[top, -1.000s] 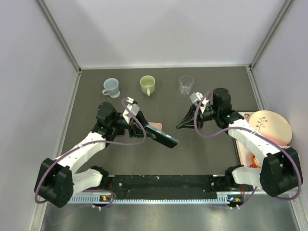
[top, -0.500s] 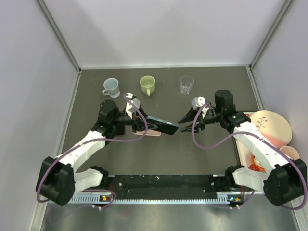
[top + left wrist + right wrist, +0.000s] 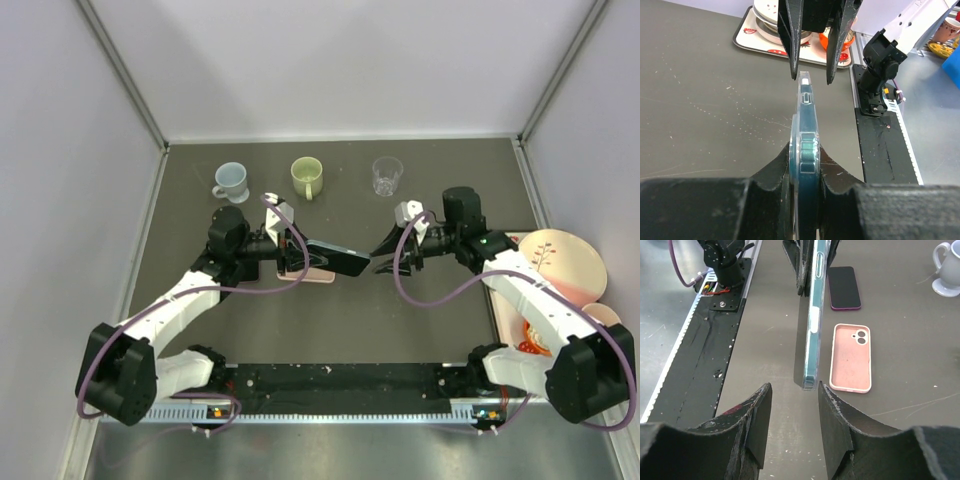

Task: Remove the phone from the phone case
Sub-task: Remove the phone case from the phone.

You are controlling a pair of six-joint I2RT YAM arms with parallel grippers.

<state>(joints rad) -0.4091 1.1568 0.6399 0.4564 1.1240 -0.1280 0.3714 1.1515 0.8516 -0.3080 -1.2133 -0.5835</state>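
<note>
A teal phone in a clear case (image 3: 335, 259) is held on edge above the table by my left gripper (image 3: 292, 254), which is shut on its near end (image 3: 806, 165). My right gripper (image 3: 378, 262) is open, its fingertips (image 3: 792, 50) on either side of the phone's far end without touching it. In the right wrist view the phone (image 3: 813, 330) stands edge-on just beyond my open fingers (image 3: 760, 415). An empty pink phone case (image 3: 852, 357) lies face up on the table beside it, and a dark phone in a purple case (image 3: 843, 287) lies farther off.
A blue mug (image 3: 230, 181), a green mug (image 3: 307, 176) and a clear glass (image 3: 387, 175) stand along the back. A tray (image 3: 515, 330) with a plate (image 3: 562, 262) and dishes sits at the right edge. The black rail (image 3: 340, 385) runs along the front.
My left gripper turned the phone level, pointing right. My right gripper opened, and its fingers now straddle the phone's far end.
</note>
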